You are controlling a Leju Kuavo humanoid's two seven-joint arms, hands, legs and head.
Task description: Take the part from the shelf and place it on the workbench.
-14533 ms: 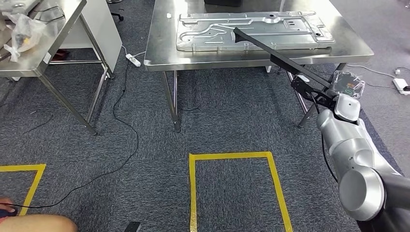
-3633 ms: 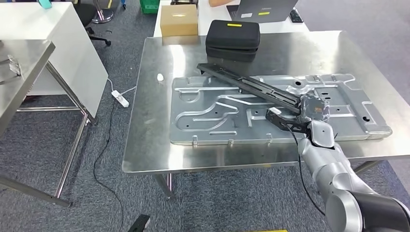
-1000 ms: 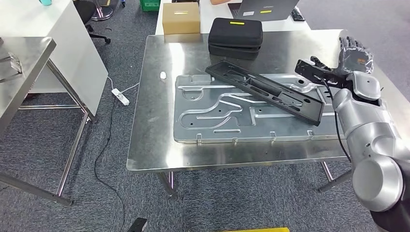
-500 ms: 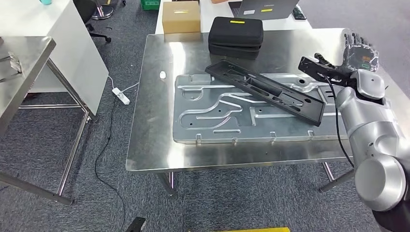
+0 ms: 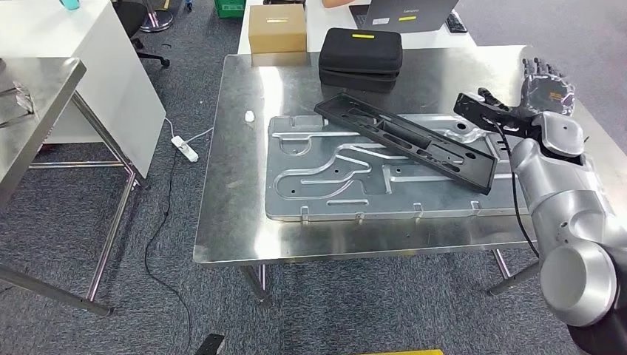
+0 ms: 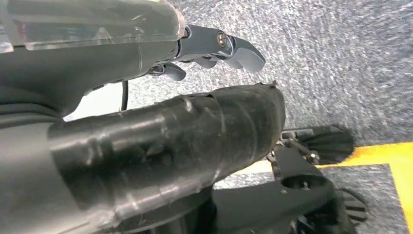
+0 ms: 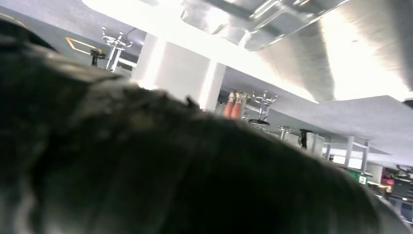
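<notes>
Since the black part (image 5: 409,138) lies flat across the pressed metal plate (image 5: 325,177) on the workbench (image 5: 229,185), long axis running 10 to 4 o'clock, it rests unheld. At 2 o'clock from its near end, the right hand (image 5: 546,83) hovers, fingers spread and empty. The left hand is open.

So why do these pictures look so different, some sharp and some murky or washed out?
Head view: evenly lit and sharp, with a pale sheen on the steel workbench around the black part. Left wrist view: the left hand and dark foreground are soft, the carpet grainy. Right wrist view: a dark blurred mass lies close to the lens, and the bright workbench patches are blown out to white.
</notes>
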